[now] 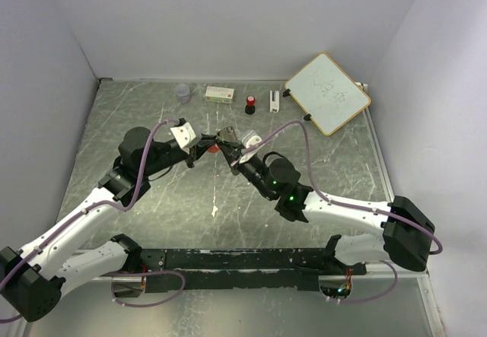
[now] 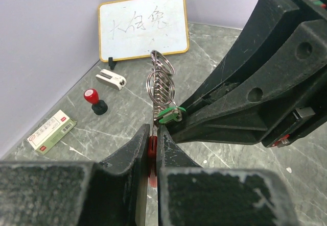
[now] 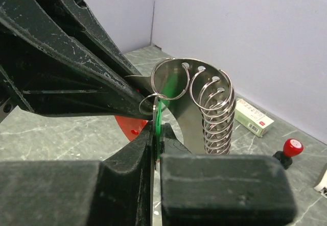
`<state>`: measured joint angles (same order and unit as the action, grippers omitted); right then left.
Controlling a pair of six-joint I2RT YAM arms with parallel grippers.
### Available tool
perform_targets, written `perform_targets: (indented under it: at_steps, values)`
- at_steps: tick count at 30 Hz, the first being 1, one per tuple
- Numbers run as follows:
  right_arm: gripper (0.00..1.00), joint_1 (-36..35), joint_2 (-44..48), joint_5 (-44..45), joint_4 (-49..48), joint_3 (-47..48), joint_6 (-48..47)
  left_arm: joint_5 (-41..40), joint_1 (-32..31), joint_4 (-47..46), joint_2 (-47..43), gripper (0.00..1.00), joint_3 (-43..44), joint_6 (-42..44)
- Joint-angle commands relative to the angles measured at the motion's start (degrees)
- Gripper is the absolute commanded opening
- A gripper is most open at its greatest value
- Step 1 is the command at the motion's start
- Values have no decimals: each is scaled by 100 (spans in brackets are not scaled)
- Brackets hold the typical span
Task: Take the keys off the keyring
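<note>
Midway up the surface (image 1: 190,219), finds the left gripper (image 1: 199,148) clenched on the red key (image 2: 152,147) and the right gripper (image 1: 232,151) clenched on the green key (image 3: 158,118), tip to tip. Shows the keyring (image 3: 212,114), a stack of wire loops, held upright off the surface just above both keys. Along the far edge, left to right: clear cup (image 1: 183,92), white box (image 1: 220,93), red-and-black stamp (image 1: 249,105), white stapler (image 1: 274,101), then a propped whiteboard (image 1: 327,93) at the far right corner.

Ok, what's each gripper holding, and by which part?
Left gripper: red key, pinched across its flat sides. Right gripper: green key, by the end opposite the keyring.
</note>
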<state>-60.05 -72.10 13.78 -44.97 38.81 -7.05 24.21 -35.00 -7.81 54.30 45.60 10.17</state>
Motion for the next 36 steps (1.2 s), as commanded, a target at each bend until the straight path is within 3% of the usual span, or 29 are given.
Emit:
perform_targets:
  at_steps: [1, 6, 14, 16, 17, 18, 29, 36]
  values:
    - [0, 19, 286, -156, 544, 386, -5, -413, -44, -312, 37, 7, -77, -104]
    - [0, 20, 691, 94, 1962, 811, 296, -1063, -50, -384, 191, 10, -138, -231]
    - [0, 10, 816, 691, 4335, 2130, 825, -683, -50, -621, 88, 28, -419, -257]
    - [0, 7, 752, 819, 4694, 2490, 869, -581, -45, -692, 6, 50, -490, -299]
    - [0, 11, 712, 878, 4870, 2630, 904, -527, -50, -729, -17, 81, -517, -326]
    - [0, 9, 667, 917, 5040, 2784, 950, -470, -45, -760, -54, 98, -535, -351]
    - [0, 13, -365, 743, 7818, 4947, 1736, -462, -45, -1143, -317, 99, -516, -435]
    - [0, 10, -739, 390, 8827, 5787, 1889, -649, -45, -1317, -564, 99, -446, -468]
